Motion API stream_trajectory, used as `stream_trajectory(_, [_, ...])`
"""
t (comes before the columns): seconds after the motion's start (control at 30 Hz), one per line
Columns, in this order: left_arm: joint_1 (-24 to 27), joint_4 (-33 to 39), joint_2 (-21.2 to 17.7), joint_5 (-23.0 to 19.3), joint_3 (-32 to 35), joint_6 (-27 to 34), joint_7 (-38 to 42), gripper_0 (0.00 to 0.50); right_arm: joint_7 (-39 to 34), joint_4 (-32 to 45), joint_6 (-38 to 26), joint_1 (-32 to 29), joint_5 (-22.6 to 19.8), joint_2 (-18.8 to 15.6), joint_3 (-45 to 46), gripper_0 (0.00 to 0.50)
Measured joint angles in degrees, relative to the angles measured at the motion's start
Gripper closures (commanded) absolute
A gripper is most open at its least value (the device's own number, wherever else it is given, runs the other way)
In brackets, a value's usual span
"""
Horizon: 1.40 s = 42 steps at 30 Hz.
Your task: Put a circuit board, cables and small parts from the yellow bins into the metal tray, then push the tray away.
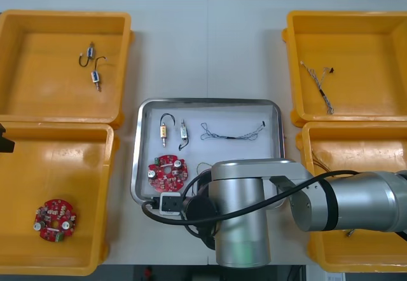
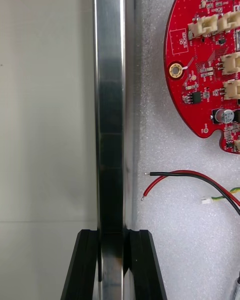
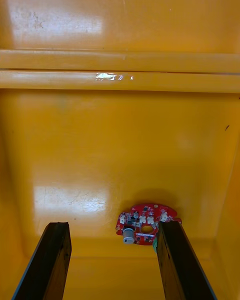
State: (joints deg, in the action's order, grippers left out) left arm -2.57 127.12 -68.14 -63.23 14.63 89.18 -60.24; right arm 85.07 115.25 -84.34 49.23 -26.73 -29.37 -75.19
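The metal tray (image 1: 210,102) holds a red circuit board (image 1: 168,171), two small metal parts (image 1: 165,130), a blue and white cable (image 1: 232,133) and a red and black cable (image 1: 205,166). My right arm reaches across to the tray's near edge. In the right wrist view my right gripper (image 2: 112,235) is shut on the tray's rim (image 2: 110,105), with the board (image 2: 210,70) and a red and black cable (image 2: 185,177) just inside. My left gripper (image 3: 112,227) hangs open over the near left bin (image 3: 120,145), and a second board (image 3: 145,222) lies close to one finger.
The far left bin (image 1: 63,20) holds two small metal parts (image 1: 94,65). A cable (image 1: 318,81) lies in the far right bin (image 1: 346,23). My right arm covers part of the near right bin (image 1: 356,141). The second board (image 1: 55,220) lies in the near left bin (image 1: 57,166).
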Motion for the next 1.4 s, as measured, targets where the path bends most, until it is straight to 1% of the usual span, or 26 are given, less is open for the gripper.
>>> stream_trajectory(0.2, [0.0, 0.0, 0.0, 0.0, 0.0, 0.0, 0.0, 0.0, 0.0, -0.01, 0.0, 0.45, 0.86, -0.26, 0.0, 0.5])
stream_trajectory(0.4, [0.0, 0.0, 0.0, 0.0, 0.0, 0.0, 0.0, 0.0, 0.01, -0.04, 0.0, 3.33, 0.72, -1.29, -0.04, 0.5])
stream_trajectory(0.47, [0.0, 0.0, 0.0, 0.0, 0.0, 0.0, 0.0, 0.0, 0.01, -0.1, 0.0, 4.73, 0.14, -1.66, -0.06, 0.5])
stream_trajectory(0.6, [0.0, 0.0, 0.0, 0.0, 0.0, 0.0, 0.0, 0.0, 0.01, -1.15, 0.0, 7.98, -2.39, -1.98, -0.08, 0.5])
stream_trajectory(0.7, [0.0, 0.0, 0.0, 0.0, 0.0, 0.0, 0.0, 0.0, 0.01, -2.47, 0.01, 10.06, -3.3, -1.98, -0.1, 0.5])
stream_trajectory(0.87, [0.0, 0.0, 0.0, 0.0, 0.0, 0.0, 0.0, 0.0, 0.02, -5.06, 0.17, 12.62, -3.53, -1.98, -0.11, 0.5])
stream_trajectory(1.07, [0.0, 0.0, 0.0, 0.0, 0.0, 0.0, 0.0, 0.0, 0.09, -9.34, 1.21, 15.34, -5.22, -1.93, -0.12, 0.5])
stream_trajectory(1.4, [0.0, 0.0, 0.0, 0.0, 0.0, 0.0, 0.0, 0.0, 1.32, -16.44, 3.75, 18.84, -5.39, -0.64, -0.14, 0.5])
